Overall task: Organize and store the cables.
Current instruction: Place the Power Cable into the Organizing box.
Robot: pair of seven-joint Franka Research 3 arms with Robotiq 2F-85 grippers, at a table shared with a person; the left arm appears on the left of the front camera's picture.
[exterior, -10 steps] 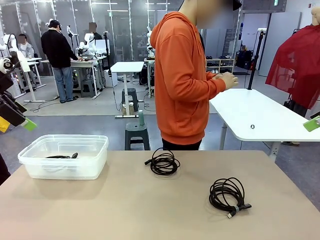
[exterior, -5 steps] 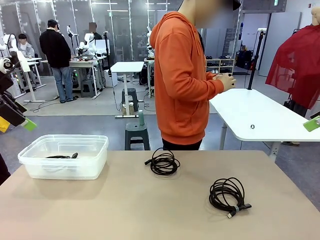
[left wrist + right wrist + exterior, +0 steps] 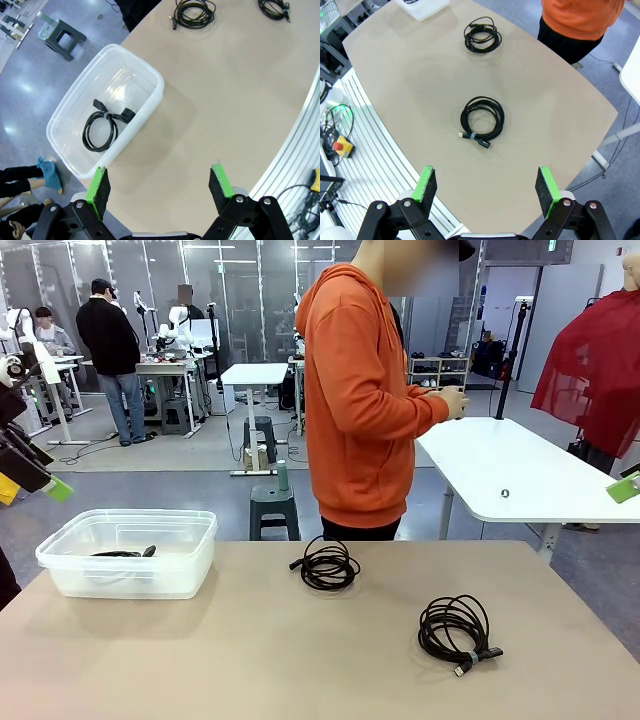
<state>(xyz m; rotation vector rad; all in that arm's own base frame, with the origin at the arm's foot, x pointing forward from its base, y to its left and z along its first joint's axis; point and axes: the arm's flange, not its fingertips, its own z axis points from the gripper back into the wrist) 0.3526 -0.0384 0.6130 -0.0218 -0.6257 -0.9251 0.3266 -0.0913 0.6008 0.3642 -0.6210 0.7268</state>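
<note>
Two coiled black cables lie on the tan table: one (image 3: 326, 566) at the far middle, one (image 3: 456, 629) nearer on the right. A third coil (image 3: 102, 127) rests inside the clear plastic bin (image 3: 130, 582) at the left. My left gripper (image 3: 161, 182) hangs open high above the table beside the bin (image 3: 156, 82). My right gripper (image 3: 487, 186) is open too, high above the nearer coil (image 3: 482, 116), with the far coil (image 3: 481, 35) beyond it. Nothing sits between either pair of fingers.
A person in an orange hoodie (image 3: 365, 400) stands at the table's far edge, turned sideways, hands held together near a white table (image 3: 510, 475). A grey stool (image 3: 274, 505) stands behind the table. A ribbed rail (image 3: 375, 150) runs along the near edge.
The person has shifted slightly to the left. The cables, the bin and both arms have not moved.
</note>
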